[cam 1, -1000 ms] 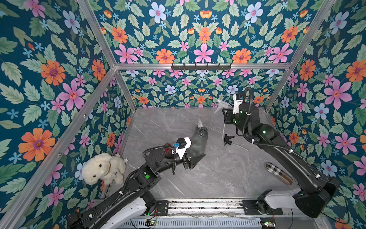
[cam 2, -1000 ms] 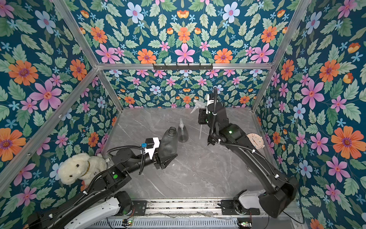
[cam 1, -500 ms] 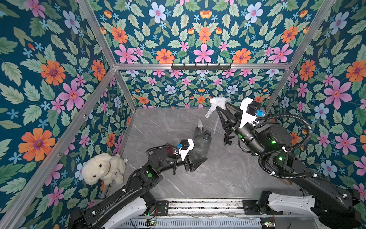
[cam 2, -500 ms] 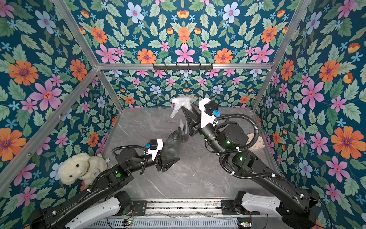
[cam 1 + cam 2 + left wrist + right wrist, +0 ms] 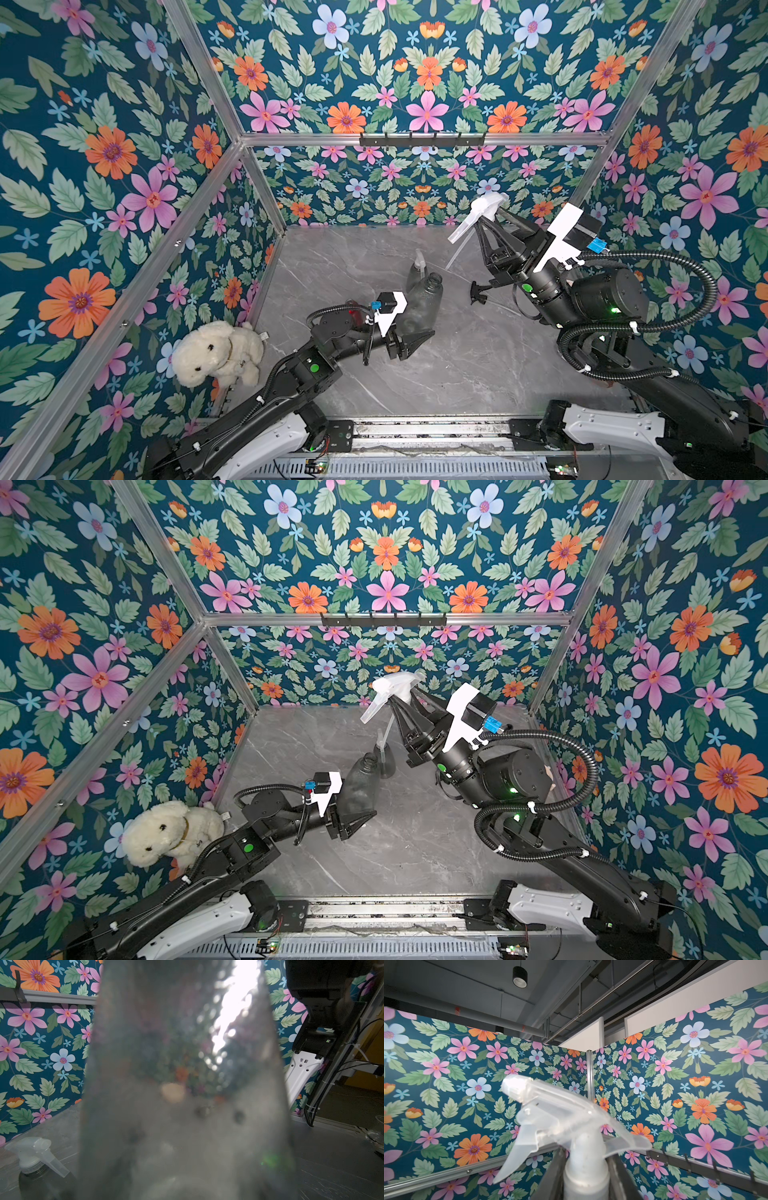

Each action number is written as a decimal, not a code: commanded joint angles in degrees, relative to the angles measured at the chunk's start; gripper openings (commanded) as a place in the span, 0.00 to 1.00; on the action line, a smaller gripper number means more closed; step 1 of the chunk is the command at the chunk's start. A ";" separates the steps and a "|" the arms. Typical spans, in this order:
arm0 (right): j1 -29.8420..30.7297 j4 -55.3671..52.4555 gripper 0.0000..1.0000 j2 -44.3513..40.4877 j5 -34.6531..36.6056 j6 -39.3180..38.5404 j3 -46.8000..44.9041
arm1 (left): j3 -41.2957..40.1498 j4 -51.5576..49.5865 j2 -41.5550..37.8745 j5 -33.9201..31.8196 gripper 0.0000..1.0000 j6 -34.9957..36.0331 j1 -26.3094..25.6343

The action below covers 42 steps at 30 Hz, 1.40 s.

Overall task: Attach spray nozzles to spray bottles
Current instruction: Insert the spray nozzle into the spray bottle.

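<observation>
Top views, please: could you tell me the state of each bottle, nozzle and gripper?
held grey bottle: gripped by left gripper, neck open, no nozzle.
far grey bottle: standing, fitted nozzle in place.
white nozzle: held aloft in right gripper, unattached.
black nozzle: lying on table, unattached.

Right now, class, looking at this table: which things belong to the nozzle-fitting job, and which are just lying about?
Job:
open grey bottle in the left gripper
whitish nozzle in the right gripper
grey bottle with nozzle on
black nozzle on the table

Lying about:
plush toy
hook rail
</observation>
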 commanded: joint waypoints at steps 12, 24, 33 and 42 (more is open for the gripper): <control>0.04 -1.92 0.15 1.47 -3.76 6.86 0.99 | 0.57 2.23 -0.41 -0.06 0.00 0.64 -0.05; -0.01 -2.99 0.15 1.59 -3.86 12.30 -1.98 | 0.31 4.44 -1.47 -1.45 0.00 0.23 -0.05; 0.06 -3.06 0.16 2.10 -9.12 16.45 -5.54 | 0.96 7.51 -1.88 -3.37 0.00 -0.59 -0.05; -0.02 -3.50 0.19 3.05 -12.80 18.32 -7.08 | 1.27 7.86 -2.63 -4.74 0.00 -0.31 -0.05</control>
